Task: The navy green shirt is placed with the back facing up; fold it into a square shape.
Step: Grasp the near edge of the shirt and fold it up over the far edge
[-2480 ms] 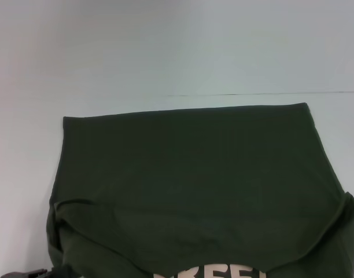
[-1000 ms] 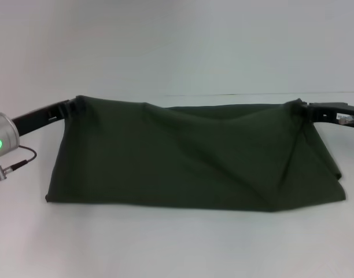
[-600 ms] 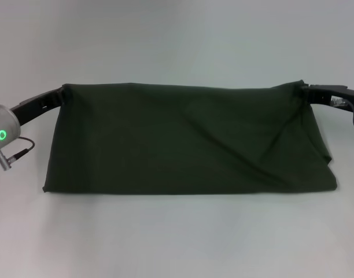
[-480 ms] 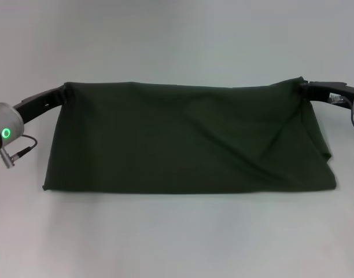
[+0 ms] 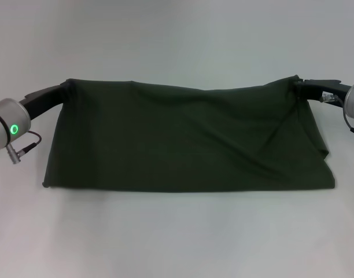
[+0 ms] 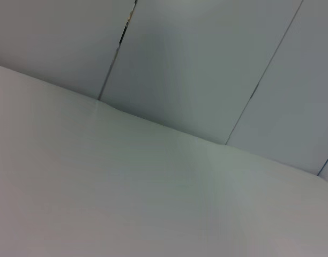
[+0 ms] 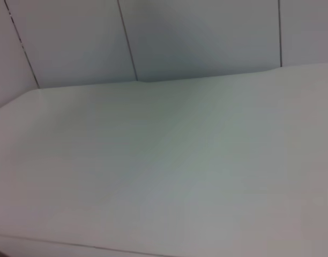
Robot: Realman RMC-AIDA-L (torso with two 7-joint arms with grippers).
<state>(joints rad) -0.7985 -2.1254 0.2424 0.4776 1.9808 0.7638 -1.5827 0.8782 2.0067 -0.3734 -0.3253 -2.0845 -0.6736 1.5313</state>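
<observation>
In the head view the navy green shirt (image 5: pixel 183 139) hangs as a wide doubled-over band, its lower fold resting on the white table (image 5: pixel 177 231). My left gripper (image 5: pixel 66 88) is shut on the shirt's upper left corner. My right gripper (image 5: pixel 298 84) is shut on the upper right corner. The top edge sags slightly between the two corners, and a diagonal crease runs down from the right corner. Only plain dark cloth shows, no lettering. Both wrist views show bare table and wall, with no shirt and no fingers.
The white table (image 6: pixel 126 193) extends beyond the shirt to a panelled wall (image 6: pixel 196 64), also seen in the right wrist view as wall (image 7: pixel 196 37) behind table (image 7: pixel 180 160).
The shirt lay flat on the table 2.5 s ago; both grippers have since lifted its near edge up and carried it away from me. In the last half second they moved slightly farther.
</observation>
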